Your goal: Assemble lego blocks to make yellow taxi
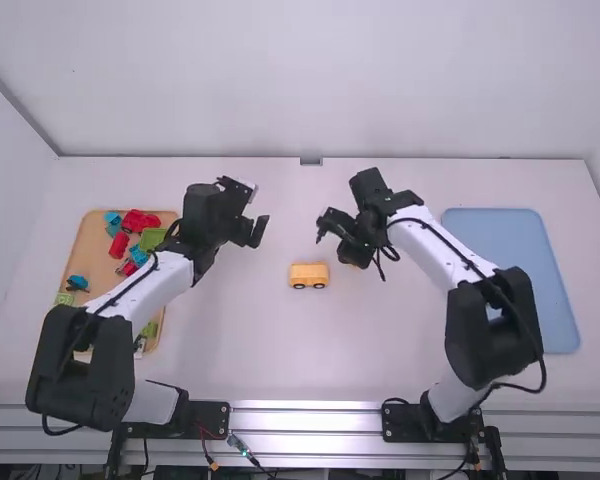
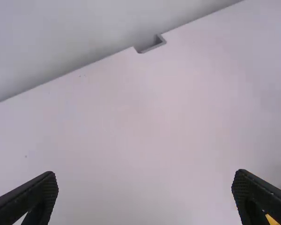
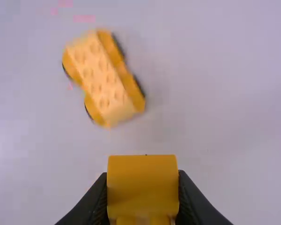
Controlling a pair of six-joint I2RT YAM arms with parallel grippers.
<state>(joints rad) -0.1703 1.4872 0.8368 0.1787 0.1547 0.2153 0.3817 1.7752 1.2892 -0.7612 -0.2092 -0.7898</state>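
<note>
The yellow wheeled car base point(image 1: 309, 275) stands on the table at the middle; in the right wrist view this car base point(image 3: 103, 77) shows its studded top. My right gripper point(image 1: 350, 256) is to the right of it and a little farther from the camera. In the right wrist view my right gripper point(image 3: 143, 194) is shut on a yellow block point(image 3: 143, 183), held above the table. My left gripper point(image 1: 250, 232) stands open, up and left of the car base; in the left wrist view my left gripper point(image 2: 145, 199) has nothing between its widely parted fingers.
At the left, partly under the left arm, lies an orange-brown tray point(image 1: 88, 251) with red, blue and green blocks. A blue tray point(image 1: 515, 255) lies at the right, beside the right arm. A wall rises along the table's far edge.
</note>
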